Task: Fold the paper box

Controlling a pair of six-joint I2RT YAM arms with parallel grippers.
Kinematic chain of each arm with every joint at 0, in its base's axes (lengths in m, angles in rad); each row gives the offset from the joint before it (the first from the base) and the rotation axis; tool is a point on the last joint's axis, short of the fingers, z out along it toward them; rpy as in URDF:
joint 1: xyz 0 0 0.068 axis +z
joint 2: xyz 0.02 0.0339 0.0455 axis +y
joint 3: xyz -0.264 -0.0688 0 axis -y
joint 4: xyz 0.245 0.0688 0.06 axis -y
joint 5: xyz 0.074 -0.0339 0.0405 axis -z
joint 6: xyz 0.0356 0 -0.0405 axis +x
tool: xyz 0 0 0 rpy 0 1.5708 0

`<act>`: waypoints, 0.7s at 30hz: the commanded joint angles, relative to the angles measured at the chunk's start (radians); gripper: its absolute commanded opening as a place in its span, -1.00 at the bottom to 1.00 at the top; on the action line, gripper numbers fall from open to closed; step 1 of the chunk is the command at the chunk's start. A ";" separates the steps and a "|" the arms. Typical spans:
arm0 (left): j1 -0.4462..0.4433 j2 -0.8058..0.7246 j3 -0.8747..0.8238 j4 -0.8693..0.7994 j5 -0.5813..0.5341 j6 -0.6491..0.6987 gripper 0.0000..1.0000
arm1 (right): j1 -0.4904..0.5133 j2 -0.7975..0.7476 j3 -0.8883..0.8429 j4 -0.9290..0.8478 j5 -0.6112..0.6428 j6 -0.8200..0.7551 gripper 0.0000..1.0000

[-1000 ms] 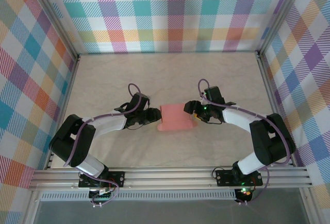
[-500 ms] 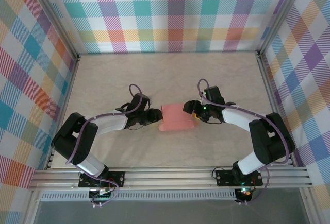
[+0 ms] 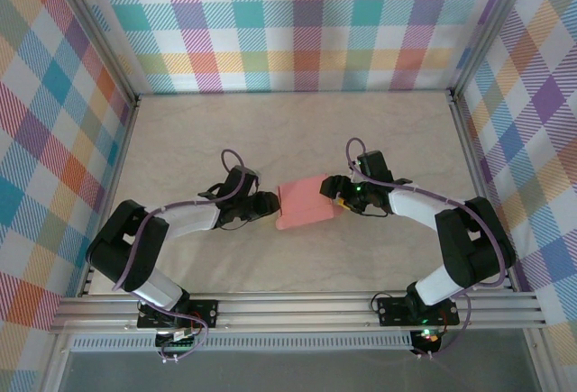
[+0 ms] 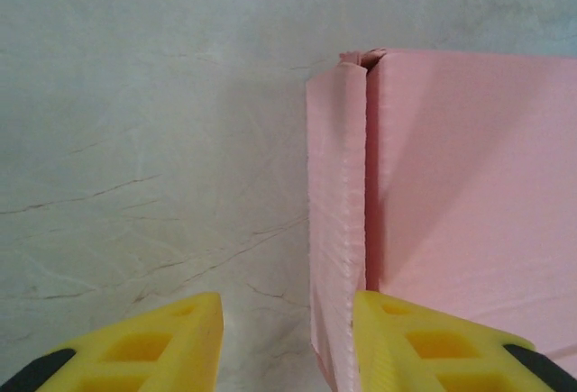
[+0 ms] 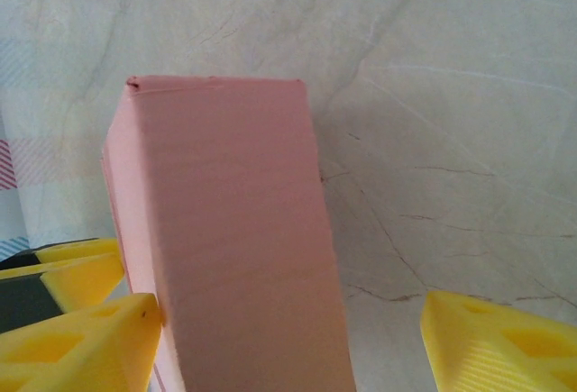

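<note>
Overhead, the paper box (image 3: 307,203) lies on the table (image 3: 297,131) between my left gripper (image 3: 270,203) and my right gripper (image 3: 334,197), one at each end; the jaw gaps are too small to read there. The left wrist view resolves them: jaws apart, one finger (image 4: 433,347) overlapping the box's folded end wall, the second finger (image 4: 144,342) over bare table. The right wrist view shows jaws apart, one finger (image 5: 81,342) touching the box's side and the opposite finger (image 5: 505,347) well clear. Both wrist views crop the box.
</note>
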 commanded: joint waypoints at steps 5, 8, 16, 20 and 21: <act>0.009 0.003 -0.024 -0.056 -0.020 0.019 -0.17 | -0.012 0.039 -0.011 0.119 -0.162 0.043 0.49; 0.009 0.008 -0.024 -0.054 -0.019 0.020 -0.17 | -0.012 0.060 -0.013 0.184 -0.242 0.071 0.37; 0.009 -0.023 -0.029 -0.054 -0.025 0.022 -0.15 | -0.013 0.045 -0.018 0.224 -0.277 0.102 0.00; 0.008 -0.105 -0.057 -0.028 -0.079 0.045 -0.02 | -0.014 0.027 -0.015 0.234 -0.277 0.107 -0.12; 0.008 -0.135 -0.066 -0.026 -0.107 0.059 0.03 | -0.016 0.024 -0.011 0.225 -0.273 0.107 -0.15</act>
